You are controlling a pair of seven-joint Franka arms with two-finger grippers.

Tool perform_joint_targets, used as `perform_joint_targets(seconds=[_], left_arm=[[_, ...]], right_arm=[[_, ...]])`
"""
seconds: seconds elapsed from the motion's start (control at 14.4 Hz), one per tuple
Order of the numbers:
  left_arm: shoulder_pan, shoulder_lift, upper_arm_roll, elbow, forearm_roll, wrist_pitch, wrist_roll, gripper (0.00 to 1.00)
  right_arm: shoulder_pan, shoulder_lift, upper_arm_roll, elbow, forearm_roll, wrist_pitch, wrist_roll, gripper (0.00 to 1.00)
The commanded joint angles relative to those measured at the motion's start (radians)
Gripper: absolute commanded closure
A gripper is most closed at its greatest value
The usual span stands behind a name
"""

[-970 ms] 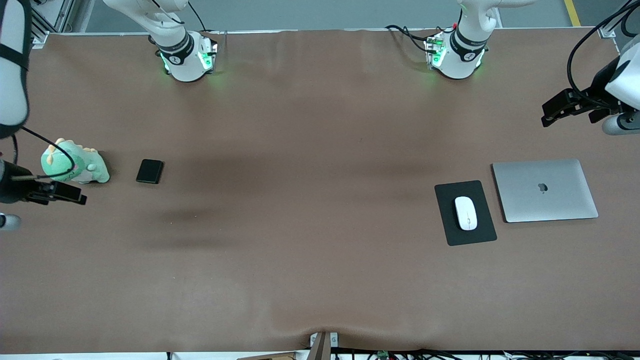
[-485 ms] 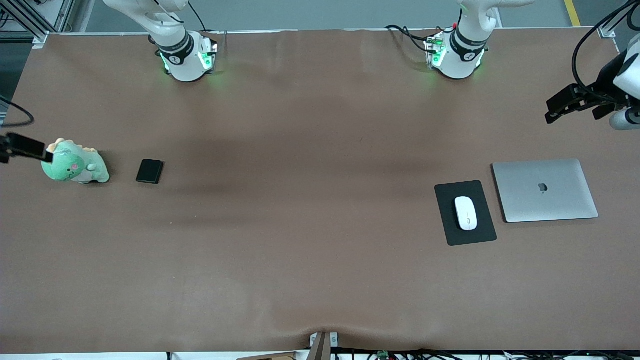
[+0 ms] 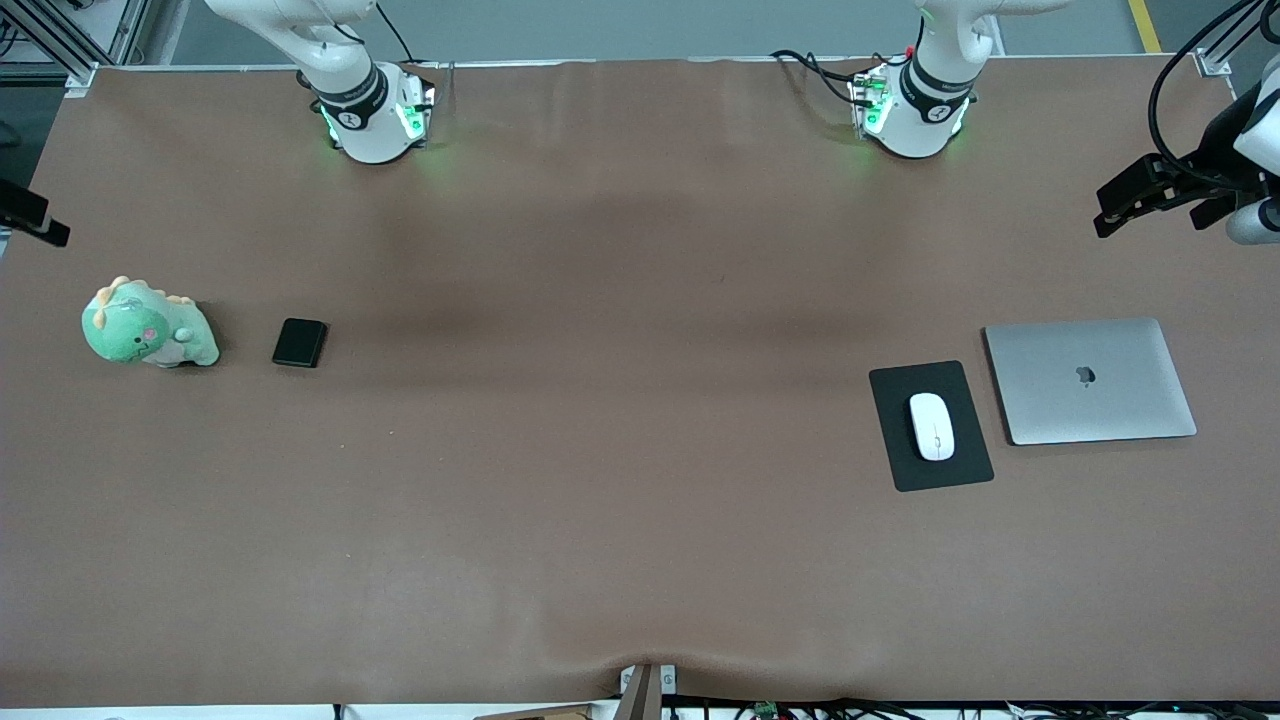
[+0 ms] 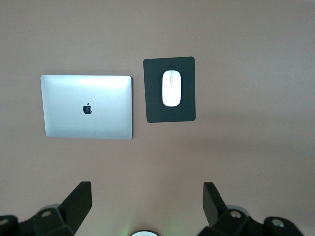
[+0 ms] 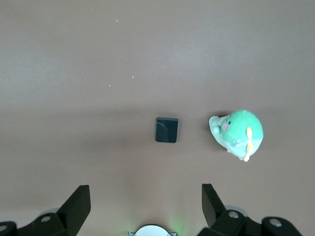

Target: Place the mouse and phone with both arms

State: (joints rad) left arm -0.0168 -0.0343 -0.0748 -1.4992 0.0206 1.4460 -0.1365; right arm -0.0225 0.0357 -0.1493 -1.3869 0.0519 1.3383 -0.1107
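Observation:
The white mouse (image 3: pixel 931 426) lies on a black pad (image 3: pixel 893 388) toward the left arm's end of the table. It also shows in the left wrist view (image 4: pixel 171 88), on the pad (image 4: pixel 170 112). The black phone (image 3: pixel 300 342) lies flat toward the right arm's end and shows in the right wrist view (image 5: pixel 167 130). My left gripper (image 3: pixel 1160 205) hangs high over the table's end, open and empty (image 4: pixel 146 201). My right gripper (image 3: pixel 30 215) is high at the other end's edge, open and empty (image 5: pixel 146 201).
A closed silver laptop (image 3: pixel 1090 380) lies beside the pad, also seen in the left wrist view (image 4: pixel 87 106). A green dinosaur plush (image 3: pixel 148 325) sits beside the phone, at the table's end, and shows in the right wrist view (image 5: pixel 238 132).
My right gripper has lifted away from beside the plush and moved out to the table's edge. My left gripper has drifted slightly outward. The mouse and phone have not moved.

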Motion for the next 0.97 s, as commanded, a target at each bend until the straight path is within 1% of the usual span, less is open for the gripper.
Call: perform_joint_targets(seconds=[0.0,0.9], left_arm=[[0.003,-0.015,0.003,0.007,-0.002,-0.013,0.037,0.00],[0.003,-0.012,0.009,0.030,-0.001,-0.019,0.037,0.00]], right_arm=[[0.035,-0.074,-0.038,-0.097,-0.015,0.027,-0.012,0.00],[0.042,-0.065,-0.030,-0.084,-0.058,0.044,-0.014,0.00]])
